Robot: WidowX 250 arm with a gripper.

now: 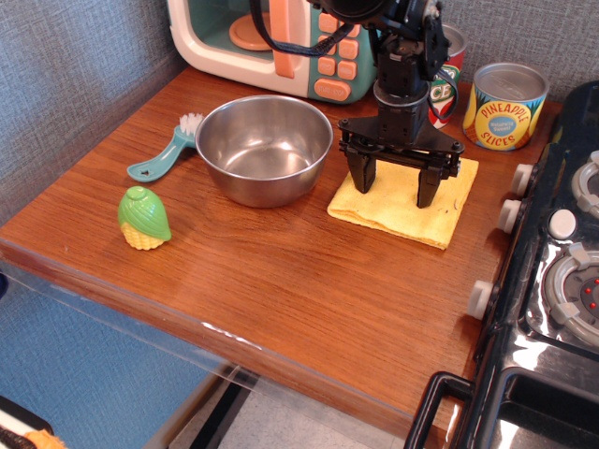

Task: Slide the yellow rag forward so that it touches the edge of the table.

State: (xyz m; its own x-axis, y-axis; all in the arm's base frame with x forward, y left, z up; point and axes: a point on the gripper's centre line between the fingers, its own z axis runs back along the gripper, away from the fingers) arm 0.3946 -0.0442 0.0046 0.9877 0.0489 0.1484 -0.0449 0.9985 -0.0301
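Note:
The yellow rag (402,213) lies flat on the reddish-brown table (281,281), right of the steel bowl and well back from the front edge. My gripper (395,195) stands straight above the rag's middle, open wide. Both black fingertips (364,180) point down onto the cloth; I cannot tell if they press on it. The rag's back part is hidden behind the gripper.
A steel bowl (264,148) sits left of the rag, a teal brush (167,154) and toy corn (143,218) farther left. A toy microwave (271,42) and two cans (505,105) stand at the back. A black toy stove (552,281) borders the right side.

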